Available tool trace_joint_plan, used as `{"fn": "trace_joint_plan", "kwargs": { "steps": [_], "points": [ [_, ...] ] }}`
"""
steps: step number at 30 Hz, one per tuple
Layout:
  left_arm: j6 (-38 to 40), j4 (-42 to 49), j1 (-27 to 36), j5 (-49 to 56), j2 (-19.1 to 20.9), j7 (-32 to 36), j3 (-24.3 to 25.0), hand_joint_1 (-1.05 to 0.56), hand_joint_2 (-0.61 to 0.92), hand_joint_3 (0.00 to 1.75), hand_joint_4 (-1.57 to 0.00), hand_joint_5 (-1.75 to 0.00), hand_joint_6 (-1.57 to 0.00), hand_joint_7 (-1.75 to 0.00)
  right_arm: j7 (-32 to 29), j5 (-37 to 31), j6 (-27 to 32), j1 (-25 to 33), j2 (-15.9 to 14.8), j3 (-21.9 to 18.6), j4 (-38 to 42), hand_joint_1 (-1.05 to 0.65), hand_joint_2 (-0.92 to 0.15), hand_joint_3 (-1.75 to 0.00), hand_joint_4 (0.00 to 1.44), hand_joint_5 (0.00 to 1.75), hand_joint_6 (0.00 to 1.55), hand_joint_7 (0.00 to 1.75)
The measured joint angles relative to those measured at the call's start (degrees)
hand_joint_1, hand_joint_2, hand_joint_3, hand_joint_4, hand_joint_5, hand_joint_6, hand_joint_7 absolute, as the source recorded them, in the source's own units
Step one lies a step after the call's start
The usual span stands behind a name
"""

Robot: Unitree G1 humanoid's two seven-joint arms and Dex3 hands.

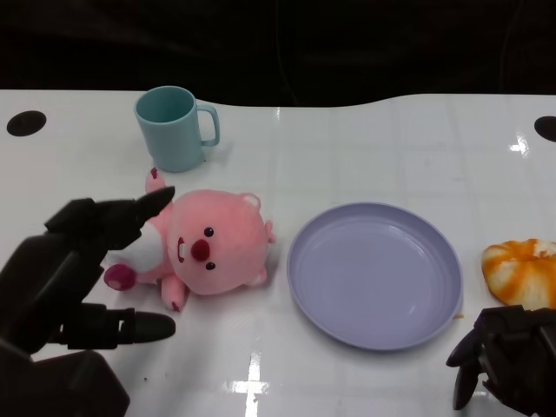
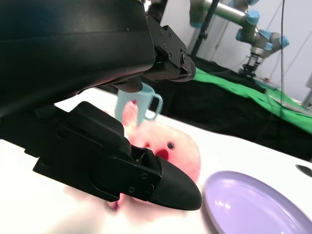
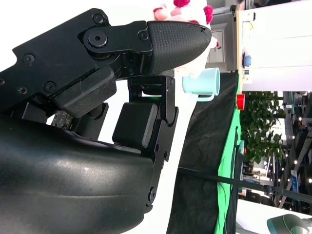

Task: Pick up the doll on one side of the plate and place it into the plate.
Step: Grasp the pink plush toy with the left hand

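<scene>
The pink plush doll [image 1: 213,248] lies on the white table just left of the empty purple plate [image 1: 373,276]. My left hand [image 1: 69,278] is at the doll's left side with its fingers spread: one fingertip [image 1: 161,200] reaches over the doll's raised arm and another [image 1: 143,328] hovers above the table in front of the doll. It grips nothing. In the left wrist view the doll [image 2: 178,151] shows between the left hand's fingers [image 2: 161,183], with the plate [image 2: 258,209] to its right. My right hand [image 1: 508,365] rests near the table's front right corner, holding nothing.
A teal mug [image 1: 174,129] stands behind the doll. An orange-and-white bun [image 1: 521,271] lies right of the plate, just beyond my right hand. In the right wrist view the mug [image 3: 202,82] and the doll [image 3: 183,9] show past the right hand [image 3: 112,73].
</scene>
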Motion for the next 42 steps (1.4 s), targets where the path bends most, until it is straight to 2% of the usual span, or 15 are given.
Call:
{"fn": "trace_joint_plan", "kwargs": {
  "steps": [8, 16, 28, 42],
  "points": [
    [5.2, -5.7, 0.2, 11.9, 3.3, 5.2, -1.7, -0.74, 0.92, 0.03, 0.00, -0.38, -0.20, 0.00, 0.0, 0.0, 0.0, 0.0, 0.0, 0.0, 0.0, -1.00, -0.76, -0.51, 1.31, 1.15, 1.35, 0.70],
    [10.5, -5.3, -0.7, 19.9, 4.7, 7.9, -5.8, -0.68, 0.87, 0.00, -0.07, -0.35, -0.23, -0.01, 0.0, 0.0, 0.0, 0.0, 0.0, 0.0, 0.0, -1.00, -0.76, -0.52, 1.31, 1.14, 1.35, 0.69],
    [19.6, 2.9, -9.1, 28.9, 5.8, 9.9, -14.3, -0.69, 0.84, 0.01, -0.10, -0.25, -0.25, 0.00, -0.2, 0.0, 0.0, 0.6, 0.0, 0.2, -0.4, -1.01, -0.74, -0.52, 1.32, 1.14, 1.35, 0.68],
    [25.3, 16.2, -18.0, 30.6, 5.7, 13.1, -22.7, -0.71, 0.85, 0.01, -0.16, -0.21, -0.23, 0.00, 0.0, 0.3, 0.0, 1.5, 0.1, 0.2, -1.8, -1.01, -0.75, -0.51, 1.33, 1.14, 1.37, 0.66]
  ]
}}
